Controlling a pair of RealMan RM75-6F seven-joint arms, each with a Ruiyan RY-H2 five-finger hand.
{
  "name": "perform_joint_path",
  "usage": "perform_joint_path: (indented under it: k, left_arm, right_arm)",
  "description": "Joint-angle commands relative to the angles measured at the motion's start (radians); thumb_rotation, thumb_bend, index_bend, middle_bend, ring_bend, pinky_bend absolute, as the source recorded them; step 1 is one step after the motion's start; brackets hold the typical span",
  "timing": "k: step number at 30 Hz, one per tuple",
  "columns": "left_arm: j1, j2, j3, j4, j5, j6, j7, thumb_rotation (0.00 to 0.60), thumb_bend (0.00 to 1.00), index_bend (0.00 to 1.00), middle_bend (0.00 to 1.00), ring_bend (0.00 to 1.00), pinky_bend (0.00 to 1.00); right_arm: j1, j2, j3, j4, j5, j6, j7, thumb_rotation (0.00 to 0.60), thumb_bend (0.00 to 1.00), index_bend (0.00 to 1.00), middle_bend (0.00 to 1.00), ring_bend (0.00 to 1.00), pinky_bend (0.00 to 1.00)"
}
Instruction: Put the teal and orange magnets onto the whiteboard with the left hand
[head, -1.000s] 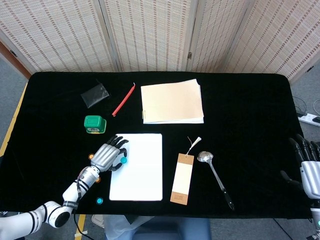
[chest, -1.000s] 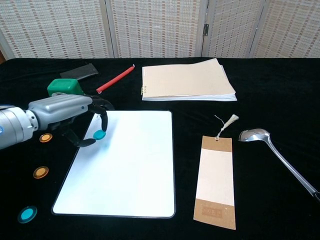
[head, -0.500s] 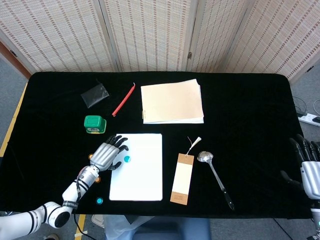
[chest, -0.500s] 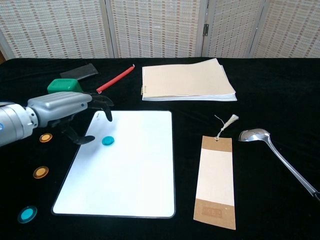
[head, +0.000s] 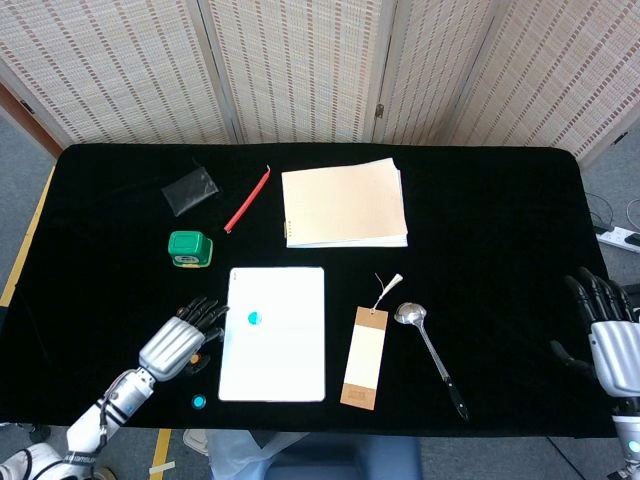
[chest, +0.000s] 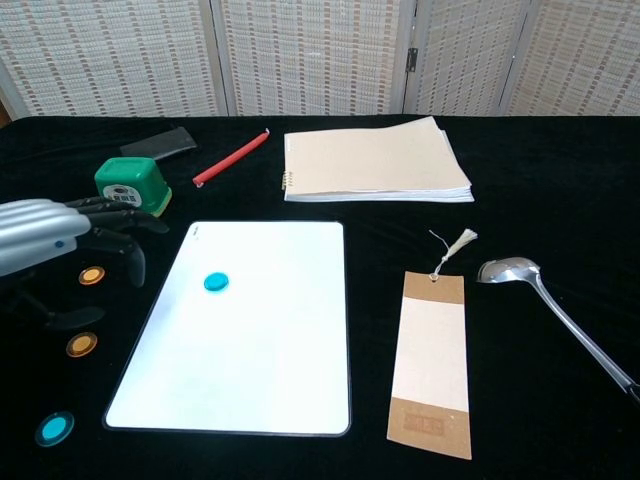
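The whiteboard (head: 285, 350) (chest: 260, 350) lies flat near the table's front. One teal magnet (head: 254, 319) (chest: 215, 282) sits on its upper left part. My left hand (head: 180, 342) (chest: 50, 240) hovers just left of the board, fingers spread and empty. Two orange magnets (chest: 92, 274) (chest: 82, 344) lie on the black cloth beneath and beside that hand. A second teal magnet (head: 198, 402) (chest: 54, 428) lies near the front edge. My right hand (head: 610, 340) stays at the far right edge, fingers apart and holding nothing.
A green tape measure (head: 190, 248) (chest: 132, 183) stands behind the left hand. Further back are a black pouch (head: 190, 189), a red candle (head: 246, 200) and a notebook (head: 345, 203). A paper bookmark (head: 365, 356) and a spoon (head: 428, 340) lie right of the board.
My left hand let go of the teal magnet, which stays on the whiteboard, and drew back leftward off the board toward the front. The right hand has barely shifted.
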Motion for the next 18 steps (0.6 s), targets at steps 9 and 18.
perform_joint_path:
  k: [9,18]
  left_arm:
    - [0.097,0.006,0.108,0.012,0.087,0.064,0.008,0.600,0.42,0.43,0.12,0.00,0.00]
    - [0.144,-0.021,0.131,0.030,0.080,0.061,0.018,0.600,0.42,0.44,0.12,0.00,0.00]
  right_arm:
    - [0.006,-0.005,-0.005,0.001,-0.014,-0.003,-0.001,0.600,0.27,0.00,0.00,0.00,0.00]
    - [0.003,-0.005,-0.008,0.005,-0.016,0.001,0.004,0.600,0.27,0.00,0.00,0.00,0.00]
